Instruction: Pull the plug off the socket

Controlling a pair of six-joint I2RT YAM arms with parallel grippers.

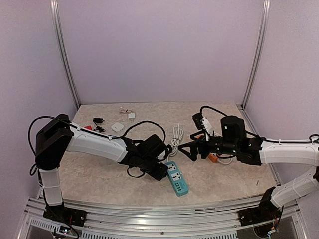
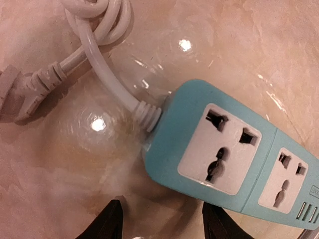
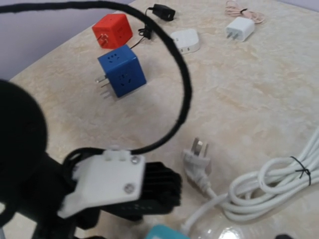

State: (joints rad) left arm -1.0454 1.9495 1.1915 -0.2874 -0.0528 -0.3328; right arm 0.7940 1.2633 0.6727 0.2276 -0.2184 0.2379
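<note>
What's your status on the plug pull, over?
Status: left gripper half open at cord end of power strip; right gripper open, empty. Both sockets in view bare, nothing plugged in. Blue cube adapter lies loose on table. Nothing over the sockets.

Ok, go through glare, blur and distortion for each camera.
Left wrist: two hard light spots glare off the glossy table, but the teal power strip is readable. Right wrist: the black arm casing nearest the lens is blurred, while the blue cube is sharp. Top external: even light, only soft shadows; the frame posts lean apart toward the top, likely lens perspective.
</note>
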